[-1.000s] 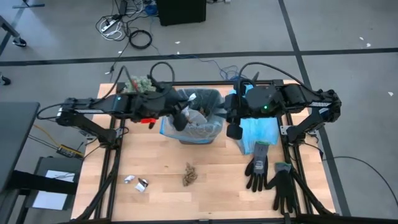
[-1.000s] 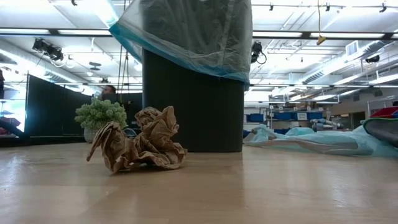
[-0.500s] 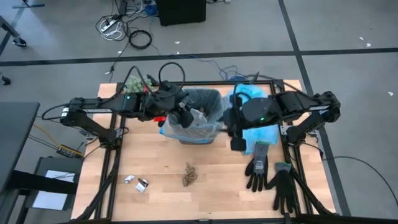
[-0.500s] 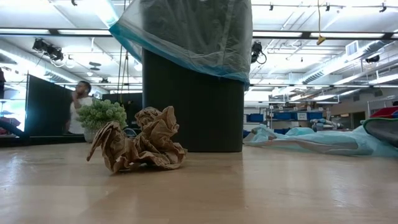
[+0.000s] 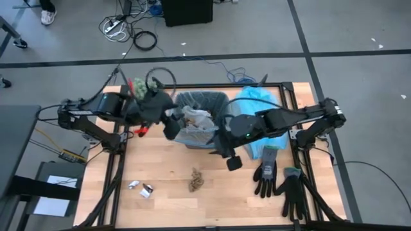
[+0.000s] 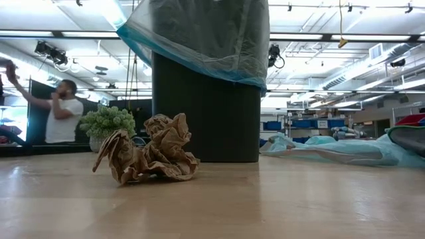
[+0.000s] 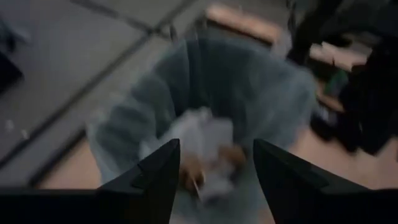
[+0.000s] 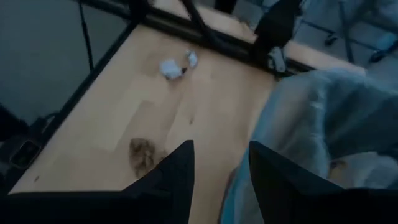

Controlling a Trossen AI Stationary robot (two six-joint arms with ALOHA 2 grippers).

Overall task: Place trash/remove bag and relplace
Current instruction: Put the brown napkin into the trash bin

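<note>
The bin, lined with the bag, holds white trash. Left gripper hangs beside it, fingers apart and empty; right gripper likewise, opposite. Brown scrap lies before the bin.

My two dark fingers stand apart above the thin translucent grey-white plastic liner, where crumpled white paper and brown scraps lie inside.
</note>
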